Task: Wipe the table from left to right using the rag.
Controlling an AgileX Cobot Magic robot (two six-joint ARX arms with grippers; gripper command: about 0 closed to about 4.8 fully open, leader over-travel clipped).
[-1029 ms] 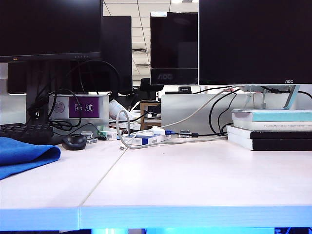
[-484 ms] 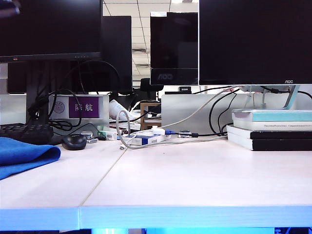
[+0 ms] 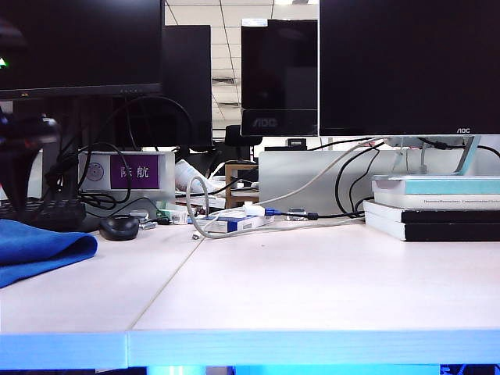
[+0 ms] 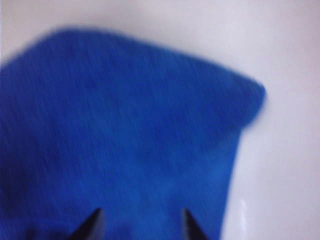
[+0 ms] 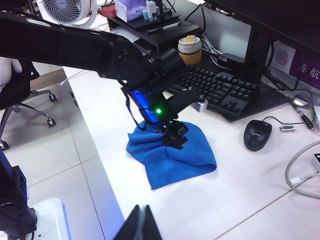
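Across the front of the exterior view runs the white table (image 3: pixel 312 289), its pale edge lit blue along the near side and a thin dark seam angling back between two panels. Most of the top from the seam rightward lies bare, up to the stack of books (image 3: pixel 433 207) at the far right and the cables (image 3: pixel 234 219) at the back. Dark monitors (image 3: pixel 406 66) fill the rear. At the left edge of the table sits the blue rag (image 3: pixel 39 250), folded thick, near the keyboard (image 5: pixel 220 90) and the mouse (image 5: pixel 257 134).

Left gripper (image 5: pixel 174 138) is poised just over the middle of the rag; in the left wrist view its two dark fingertips (image 4: pixel 92 225) stand apart with blue cloth between them, nothing clamped. I cannot tell whether the tips touch the cloth. Right gripper (image 5: pixel 141 224) is held high, to the right of the rag, its fingers pressed together, holding nothing.
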